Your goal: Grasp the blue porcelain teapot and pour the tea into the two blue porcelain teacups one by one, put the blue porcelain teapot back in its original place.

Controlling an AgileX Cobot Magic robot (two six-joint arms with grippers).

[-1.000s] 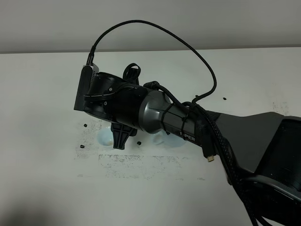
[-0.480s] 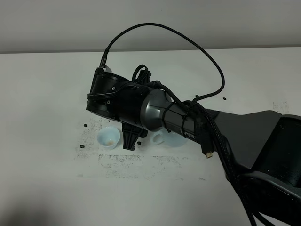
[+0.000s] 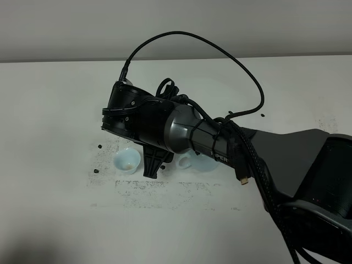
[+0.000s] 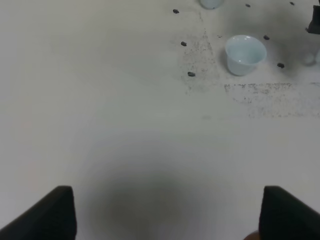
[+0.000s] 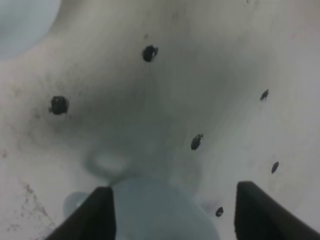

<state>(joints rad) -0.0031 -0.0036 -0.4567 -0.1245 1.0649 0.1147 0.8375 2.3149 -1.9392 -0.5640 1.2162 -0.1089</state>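
Exterior high view: a black arm point(image 3: 220, 146) stretches across the middle of the white table point(image 3: 49, 110), with one dark finger point(image 3: 152, 163) pointing down.
Teapot point(image 3: 203, 164): pale blue, mostly hidden under the arm, just beside the finger; I cannot tell whether it is resting or lifted.
Cup point(image 3: 127, 160): stands on the table at the finger's other side, with a tan spot inside.
Second cup point(image 4: 211, 3): near the first, cut off at the left wrist view's edge.
Right gripper point(image 5: 175, 215): fingers apart around the teapot's blurred round body; whether they pinch it cannot be told.
Left gripper point(image 4: 167, 205): spread wide above the table.
Specks point(image 4: 191, 74): black, scattered around the cups.
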